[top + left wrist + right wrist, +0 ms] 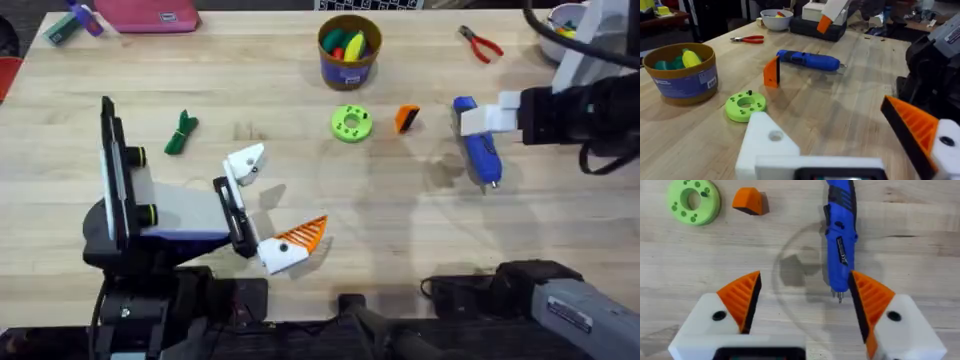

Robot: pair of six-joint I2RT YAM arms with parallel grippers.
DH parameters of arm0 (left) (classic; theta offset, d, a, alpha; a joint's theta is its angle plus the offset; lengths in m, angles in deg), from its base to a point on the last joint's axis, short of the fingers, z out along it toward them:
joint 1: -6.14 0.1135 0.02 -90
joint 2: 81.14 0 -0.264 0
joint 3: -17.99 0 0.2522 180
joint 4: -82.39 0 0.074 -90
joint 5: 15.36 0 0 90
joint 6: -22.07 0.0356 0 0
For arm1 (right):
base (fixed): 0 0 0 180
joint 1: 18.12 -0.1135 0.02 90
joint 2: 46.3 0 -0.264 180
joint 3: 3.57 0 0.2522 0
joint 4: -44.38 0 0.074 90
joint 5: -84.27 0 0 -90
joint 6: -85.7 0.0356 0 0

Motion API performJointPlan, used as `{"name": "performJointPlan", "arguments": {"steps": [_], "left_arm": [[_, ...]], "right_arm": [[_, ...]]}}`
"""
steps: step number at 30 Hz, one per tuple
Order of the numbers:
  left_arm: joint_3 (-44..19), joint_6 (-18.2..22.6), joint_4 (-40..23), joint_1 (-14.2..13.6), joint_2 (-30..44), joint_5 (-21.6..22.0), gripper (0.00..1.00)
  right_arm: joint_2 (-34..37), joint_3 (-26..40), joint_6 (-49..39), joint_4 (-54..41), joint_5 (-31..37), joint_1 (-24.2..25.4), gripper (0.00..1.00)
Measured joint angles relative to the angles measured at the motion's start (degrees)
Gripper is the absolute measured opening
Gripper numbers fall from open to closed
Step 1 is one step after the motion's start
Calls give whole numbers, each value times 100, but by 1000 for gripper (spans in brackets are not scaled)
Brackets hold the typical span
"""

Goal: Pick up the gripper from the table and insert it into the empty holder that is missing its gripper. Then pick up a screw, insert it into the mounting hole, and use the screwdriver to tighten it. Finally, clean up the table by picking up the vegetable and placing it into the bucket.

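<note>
The orange gripper [406,118] stands on the desk [400,215] between the green disc [351,123] and the screwdriver [479,148]. The right tool [802,300] hangs open over the screwdriver's tip. The left tool [268,205] is open, one mount [246,164] apparently bare. The vegetable [181,133] lies well left of the bucket [349,51].

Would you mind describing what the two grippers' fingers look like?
The right gripper has two white plastic mounts, each with a dark round hole and an orange ribbed wedge tip edged in black. The left gripper has one such tipped finger and one bare white mount lacking a tip. Both arms are black.
</note>
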Motion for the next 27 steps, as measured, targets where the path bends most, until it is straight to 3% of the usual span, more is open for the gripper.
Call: {"name": "performJointPlan", "arguments": {"steps": [13,22,27], "left_arm": [[0,0,0,0,0,0,987],[0,0,0,0,-2,-2,987],[0,0,0,0,-2,-2,986]], "right_arm": [[2,0,22,7,-6,0,994],[7,7,500,5,-366,-1,994],[492,486,601,-563,-416,-137,994]]}}
